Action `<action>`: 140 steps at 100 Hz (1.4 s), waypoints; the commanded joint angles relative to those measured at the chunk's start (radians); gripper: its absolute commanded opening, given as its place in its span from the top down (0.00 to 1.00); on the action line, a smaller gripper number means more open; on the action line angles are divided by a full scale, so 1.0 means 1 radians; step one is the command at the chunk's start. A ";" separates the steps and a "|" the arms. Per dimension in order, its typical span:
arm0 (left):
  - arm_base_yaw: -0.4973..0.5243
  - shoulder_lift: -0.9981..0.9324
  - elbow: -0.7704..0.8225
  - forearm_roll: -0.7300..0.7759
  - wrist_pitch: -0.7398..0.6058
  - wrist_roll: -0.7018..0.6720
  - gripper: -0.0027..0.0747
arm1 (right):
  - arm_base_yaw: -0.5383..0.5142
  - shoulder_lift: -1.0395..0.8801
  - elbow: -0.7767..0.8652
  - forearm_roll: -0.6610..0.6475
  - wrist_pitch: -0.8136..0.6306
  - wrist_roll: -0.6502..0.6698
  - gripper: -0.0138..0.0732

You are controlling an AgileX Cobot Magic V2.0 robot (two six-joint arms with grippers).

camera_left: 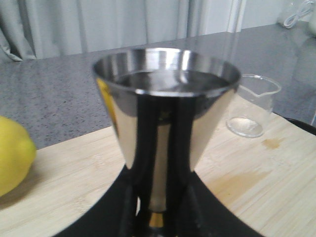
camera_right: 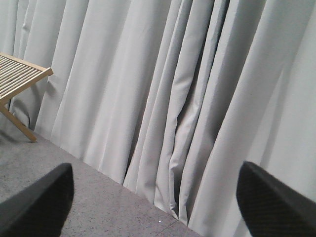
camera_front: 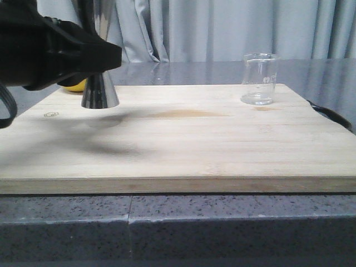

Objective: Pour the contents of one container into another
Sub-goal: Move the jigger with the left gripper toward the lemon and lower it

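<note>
While the left gripper (camera_front: 103, 55) is keeping its black fingers (camera_left: 190, 207) closed on the narrow waist of the steel jigger (camera_front: 100, 83), the jigger is hanging upright with its base just above the wooden board (camera_front: 178, 144), near the board's far left corner. Seen from the left wrist camera, the jigger's upper cup (camera_left: 165, 98) is rising straight up from between the fingers, its rim level and its inside dark and reflective; whether it is holding liquid cannot be told. The small glass beaker (camera_front: 259, 79) is sitting upright on the board well apart from the fingers, beyond the jigger toward the far right corner, with its pouring lip (camera_left: 266, 85) showing in the wrist view and a faint stain (camera_left: 270, 143) lying on the wood just beside it. A lemon (camera_left: 12, 155) is lying close to the gripped jigger, on its other side from the beaker. The right gripper (camera_right: 158, 207) is hanging with its fingers (camera_right: 269, 202) spread wide, pinching nothing, and facing grey curtains (camera_right: 173, 98) and a slatted wooden rack (camera_right: 19, 76).
</note>
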 commanded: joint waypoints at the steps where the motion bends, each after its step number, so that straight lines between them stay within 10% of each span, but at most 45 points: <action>1: 0.027 -0.033 -0.014 -0.016 -0.118 0.005 0.99 | -0.006 -0.023 -0.029 0.026 -0.045 0.007 0.14; 140: 0.062 0.131 -0.008 0.040 -0.247 -0.003 0.99 | -0.006 -0.023 -0.029 -0.010 -0.056 0.055 0.14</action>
